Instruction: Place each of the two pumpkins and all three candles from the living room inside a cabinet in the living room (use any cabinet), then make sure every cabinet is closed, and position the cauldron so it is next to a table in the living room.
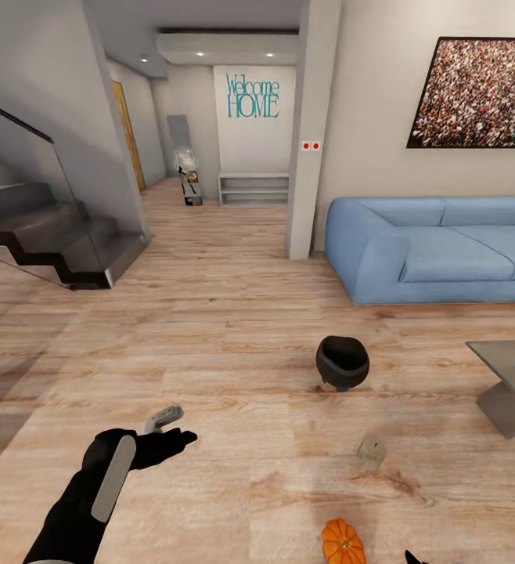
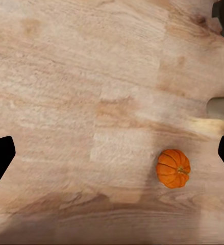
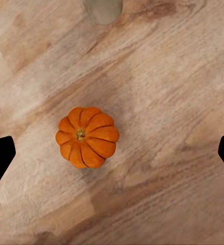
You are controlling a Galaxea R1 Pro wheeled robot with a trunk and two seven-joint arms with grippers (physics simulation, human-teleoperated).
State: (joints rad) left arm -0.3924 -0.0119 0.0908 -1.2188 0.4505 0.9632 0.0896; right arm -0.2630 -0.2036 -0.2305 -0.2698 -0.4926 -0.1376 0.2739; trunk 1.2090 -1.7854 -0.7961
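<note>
Right pincer [image 3: 112, 153] spread wide, hovering directly over a pumpkin [image 3: 87, 137] on the floor, looks lined up for a top-down grab. Left pincer [image 1: 163, 419] also apart, holding nothing. Cauldron [image 1: 342, 362] sits on open floor, well apart from the table [image 1: 496, 356]. Pale block nearby [image 1: 372, 452], possibly a candle.

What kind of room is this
Most likely a home's living room: a blue sofa, a glossy low table, wooden floor, and stairs off an entry hallway.
</note>
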